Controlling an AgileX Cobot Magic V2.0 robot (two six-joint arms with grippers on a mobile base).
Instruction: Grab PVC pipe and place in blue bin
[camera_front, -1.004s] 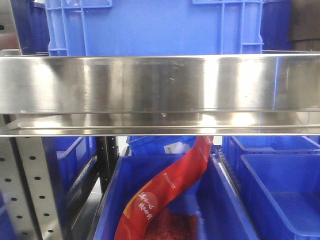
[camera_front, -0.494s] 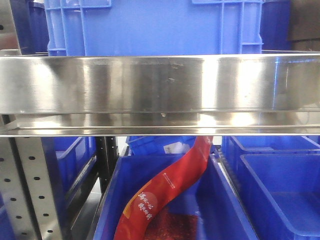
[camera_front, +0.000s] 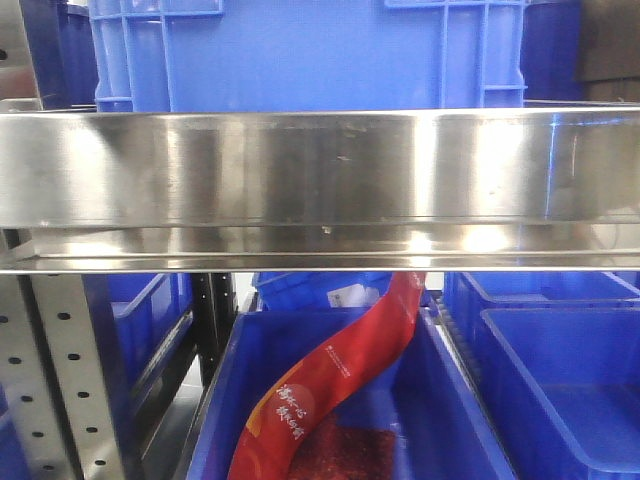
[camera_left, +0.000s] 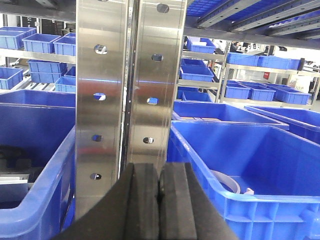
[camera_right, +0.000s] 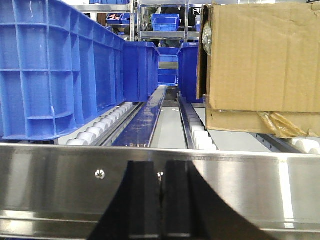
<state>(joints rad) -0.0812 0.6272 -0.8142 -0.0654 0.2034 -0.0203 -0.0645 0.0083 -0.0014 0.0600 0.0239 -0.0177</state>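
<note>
Change: across the last second the front view holds steady; the steel shelf rail (camera_front: 320, 180) and the red pouch (camera_front: 330, 385) in the lower bin sit as before, so no transport has begun.
Left gripper (camera_left: 159, 200): fingers pressed together, nothing between them, facing the perforated steel upright (camera_left: 127, 85).
Right gripper (camera_right: 161, 205): jaws closed and empty, level with a steel rail (camera_right: 160, 175) before the roller lanes; a cardboard box (camera_right: 260, 60) stands at right.
PVC pipe (camera_left: 227, 180): a white curved strap, lying inside the blue bin (camera_left: 260, 205) just right of the upright, near its front wall.
Meaning: judged from this, the grasp is not yet started; the left arm is nearest.
</note>
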